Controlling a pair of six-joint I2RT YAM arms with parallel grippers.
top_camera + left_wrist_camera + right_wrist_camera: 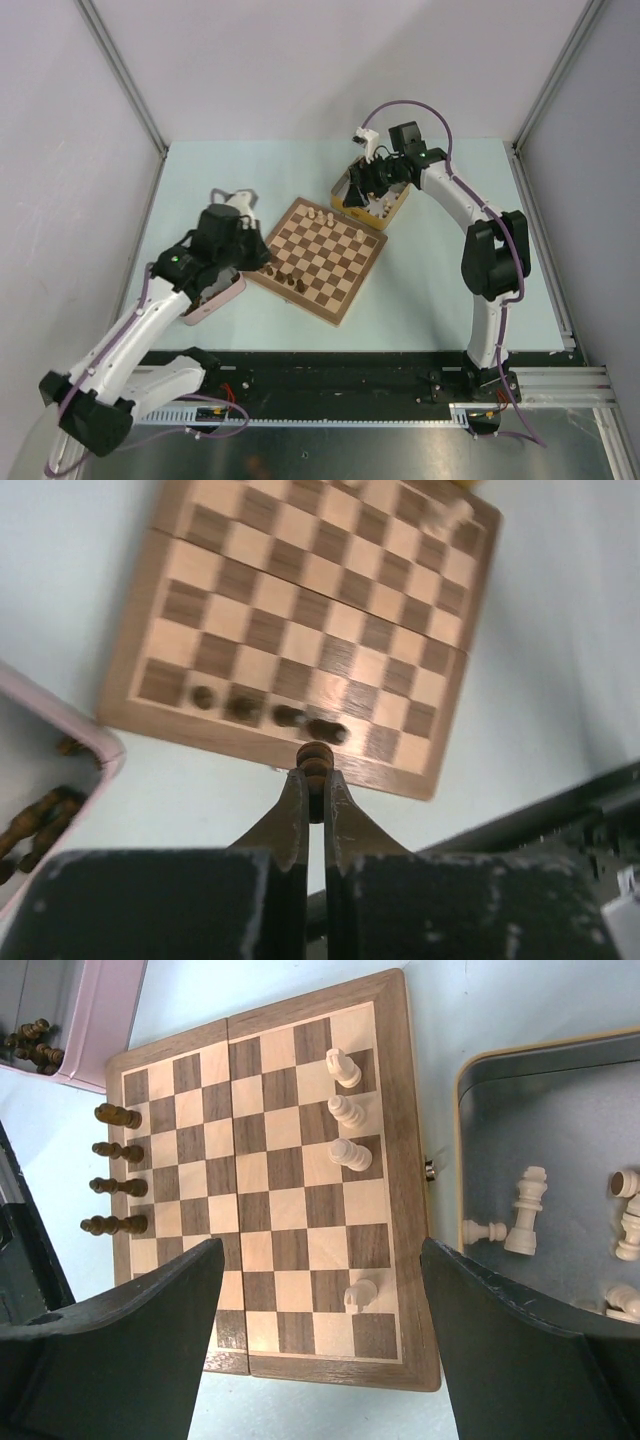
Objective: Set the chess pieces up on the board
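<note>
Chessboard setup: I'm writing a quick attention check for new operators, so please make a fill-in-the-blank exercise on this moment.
1. The left gripper is shut on a ___ chess piece.
2. On the board, ___ dark pieces stand along one edge.
3. The loose pieces in the yellow tin are all ___.
4. The jaws of the right gripper stand ___.
Missing words: dark; four; pale; open.

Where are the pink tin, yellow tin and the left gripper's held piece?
pink tin [62, 712], left wrist view, rim.
yellow tin [540, 1110], right wrist view, bare floor.
held piece [316, 758], left wrist view, its top.
</note>
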